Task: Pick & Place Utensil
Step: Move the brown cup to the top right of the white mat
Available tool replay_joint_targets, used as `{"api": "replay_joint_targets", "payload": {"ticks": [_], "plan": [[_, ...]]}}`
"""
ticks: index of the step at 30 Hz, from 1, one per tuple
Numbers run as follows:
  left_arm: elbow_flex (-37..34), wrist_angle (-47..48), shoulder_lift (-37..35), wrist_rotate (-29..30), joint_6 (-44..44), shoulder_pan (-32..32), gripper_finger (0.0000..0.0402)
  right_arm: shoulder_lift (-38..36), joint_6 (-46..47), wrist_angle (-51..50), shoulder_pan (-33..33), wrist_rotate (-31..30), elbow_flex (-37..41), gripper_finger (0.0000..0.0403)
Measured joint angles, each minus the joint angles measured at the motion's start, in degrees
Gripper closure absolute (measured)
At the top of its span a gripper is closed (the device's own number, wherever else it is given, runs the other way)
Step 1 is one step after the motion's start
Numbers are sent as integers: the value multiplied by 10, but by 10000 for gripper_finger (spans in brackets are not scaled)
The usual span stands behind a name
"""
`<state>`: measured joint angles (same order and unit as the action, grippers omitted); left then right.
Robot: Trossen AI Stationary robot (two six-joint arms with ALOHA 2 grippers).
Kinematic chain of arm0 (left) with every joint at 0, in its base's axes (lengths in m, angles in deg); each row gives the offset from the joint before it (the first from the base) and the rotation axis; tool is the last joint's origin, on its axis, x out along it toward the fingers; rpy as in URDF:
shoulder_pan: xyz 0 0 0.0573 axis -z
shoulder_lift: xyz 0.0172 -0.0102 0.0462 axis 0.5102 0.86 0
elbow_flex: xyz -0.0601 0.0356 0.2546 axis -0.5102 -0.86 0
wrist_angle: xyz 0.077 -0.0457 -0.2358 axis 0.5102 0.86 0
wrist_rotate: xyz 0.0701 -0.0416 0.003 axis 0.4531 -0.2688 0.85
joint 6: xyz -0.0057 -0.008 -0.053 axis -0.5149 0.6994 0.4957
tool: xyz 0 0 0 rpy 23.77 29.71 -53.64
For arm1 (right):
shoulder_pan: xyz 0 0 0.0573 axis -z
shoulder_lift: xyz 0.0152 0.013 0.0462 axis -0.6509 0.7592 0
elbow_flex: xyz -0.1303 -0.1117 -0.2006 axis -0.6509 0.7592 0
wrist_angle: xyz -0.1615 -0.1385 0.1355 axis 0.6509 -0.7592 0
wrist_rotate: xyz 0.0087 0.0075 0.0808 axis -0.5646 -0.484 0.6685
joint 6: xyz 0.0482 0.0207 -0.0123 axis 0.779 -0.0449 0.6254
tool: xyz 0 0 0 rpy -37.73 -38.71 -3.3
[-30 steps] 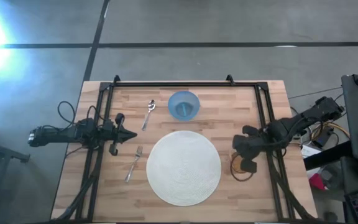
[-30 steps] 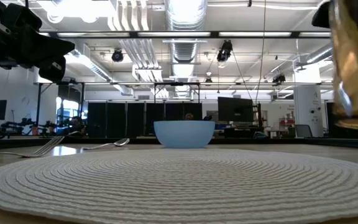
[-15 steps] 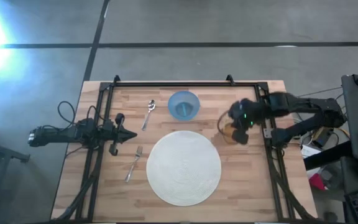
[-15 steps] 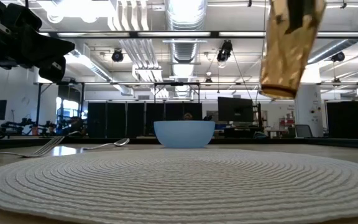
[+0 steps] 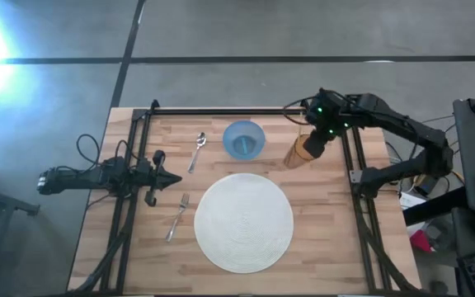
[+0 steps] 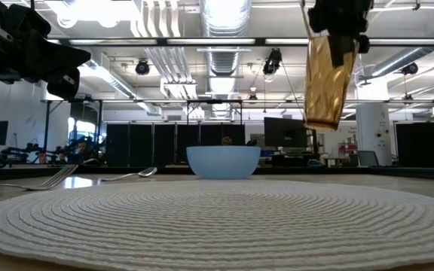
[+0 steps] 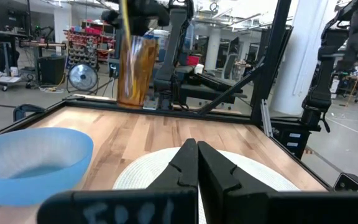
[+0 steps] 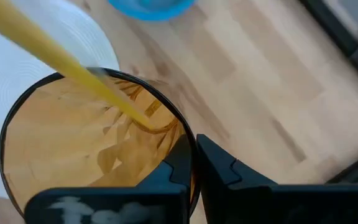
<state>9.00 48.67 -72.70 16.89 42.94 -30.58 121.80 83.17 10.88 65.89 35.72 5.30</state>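
An amber glass cup (image 5: 298,152) with a yellow stick (image 8: 61,59) standing in it is held by my right gripper (image 5: 319,137) over the far right of the table, right of the blue bowl (image 5: 244,139). In the low view the cup (image 6: 326,75) hangs above the tabletop. A spoon (image 5: 198,151) and a fork (image 5: 177,217) lie flat on the wood left of the round woven mat (image 5: 243,221). My left gripper (image 5: 171,177) waits shut at the table's left side, between spoon and fork. My right gripper (image 8: 194,152) holds the cup by its rim (image 8: 188,140), one finger inside the cup and one outside. The fingers come from above, slanting in from the table's right. The cup is lifted clear of the table and hangs slightly tilted below the fingers.
A black frame rail (image 5: 229,111) runs along the far edge, with side rails (image 5: 355,165) down both sides. The bowl (image 6: 223,161) stands just left of the hanging cup. Bare wood shows right of the mat (image 5: 328,223). My left arm (image 6: 29,45) shows at the low view's upper left.
My right gripper has carried the cup from the near right of the mat toward the table's far edge and somewhat left, raising it. The cup now hangs right of the bowl, farther from the low camera than before.
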Motion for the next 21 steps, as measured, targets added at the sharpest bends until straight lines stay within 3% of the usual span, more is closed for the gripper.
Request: {"api": "replay_joint_targets", "payload": {"ticks": [12,21], "plan": [[0,0,0,0,0,0,401,109,-40,0,14,21,4,394],[0,0,0,0,0,0,401,135,-68,31,0,3,23,394]]}}
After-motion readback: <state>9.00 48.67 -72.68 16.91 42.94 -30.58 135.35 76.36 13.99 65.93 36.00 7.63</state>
